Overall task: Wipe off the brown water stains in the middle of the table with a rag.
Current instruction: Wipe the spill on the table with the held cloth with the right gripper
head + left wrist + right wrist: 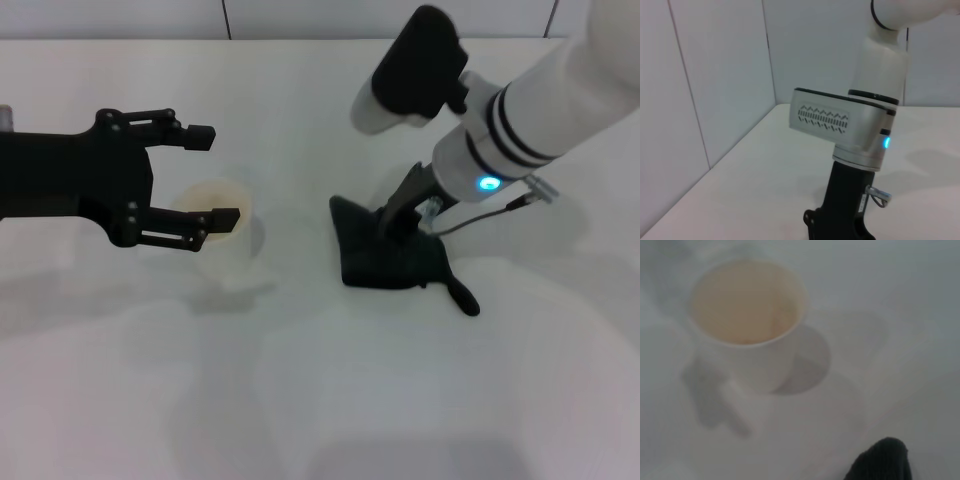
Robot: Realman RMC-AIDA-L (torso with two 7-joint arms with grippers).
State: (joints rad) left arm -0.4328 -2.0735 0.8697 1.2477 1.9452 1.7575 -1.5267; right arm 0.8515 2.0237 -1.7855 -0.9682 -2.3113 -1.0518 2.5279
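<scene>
Robot test booth or lab: plain white table (pixel 300 400), bare white panel walls (pixel 715 75) with seams closing it in.

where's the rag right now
In the head view the rag lies on the white table right of centre, under the right gripper pressing down on it, with the paper cup off to its left.

The right gripper (pixel 400 225) presses down on the black rag (pixel 385 256) while the left gripper (pixel 218 174) hangs spread above a paper cup (pixel 222 240).
</scene>
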